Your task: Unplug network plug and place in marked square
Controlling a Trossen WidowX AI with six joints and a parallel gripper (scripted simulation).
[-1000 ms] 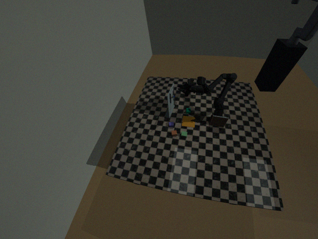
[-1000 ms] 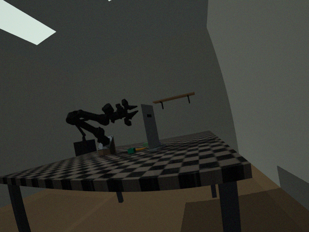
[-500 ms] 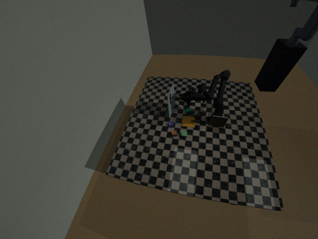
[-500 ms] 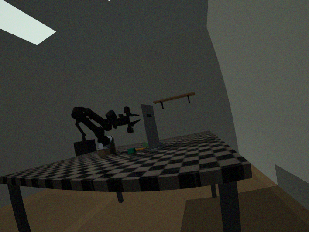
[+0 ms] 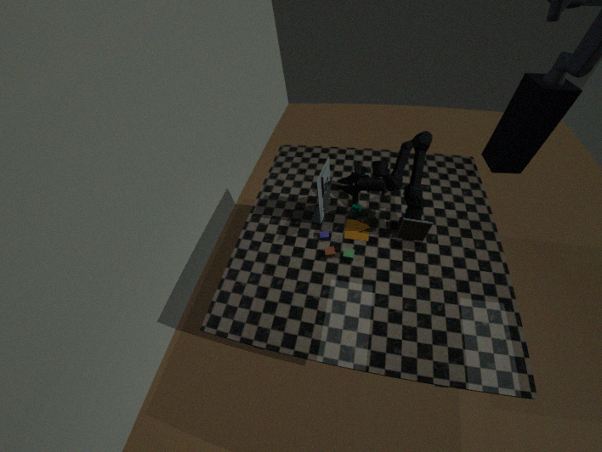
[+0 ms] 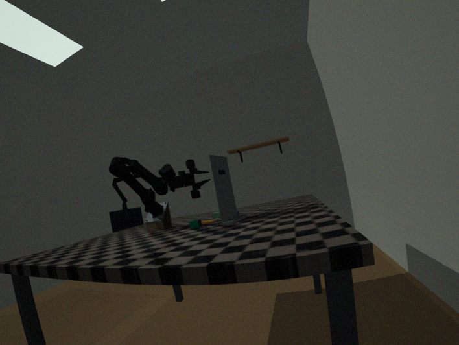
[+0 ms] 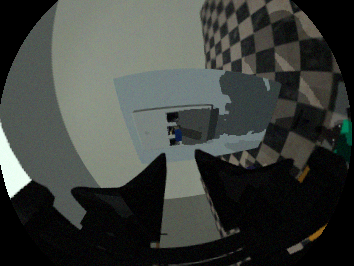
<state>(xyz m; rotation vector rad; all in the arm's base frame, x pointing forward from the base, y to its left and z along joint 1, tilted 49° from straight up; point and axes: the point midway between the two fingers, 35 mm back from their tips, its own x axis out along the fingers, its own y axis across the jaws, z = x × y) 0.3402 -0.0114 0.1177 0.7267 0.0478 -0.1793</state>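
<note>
The end effector point(image 7: 178, 170) is partly closed, its two dark fingers a narrow gap apart with nothing between them. It touches nothing; the tips point at the upright panel point(image 7: 193, 112) and stop short of it. The plug point(image 7: 178, 134), with a small blue mark, sits in the socket near the panel's middle, seen just above the gap between the fingers.

From the side, the arm point(image 6: 141, 181) rises from its base at the desk's point(image 6: 259, 237) far left, folds at the elbow and reaches level toward the panel point(image 6: 223, 189), with the end effector point(image 6: 203, 177) just beside the panel's face, well above the desk.

From above, the orange square point(image 5: 356, 230) lies near the panel's point(image 5: 323, 189) foot, under the forearm, with small purple point(image 5: 324, 234), brown point(image 5: 330, 251) and green point(image 5: 348, 252) blocks beside it. Open checkered surface stretches toward the near edge.
</note>
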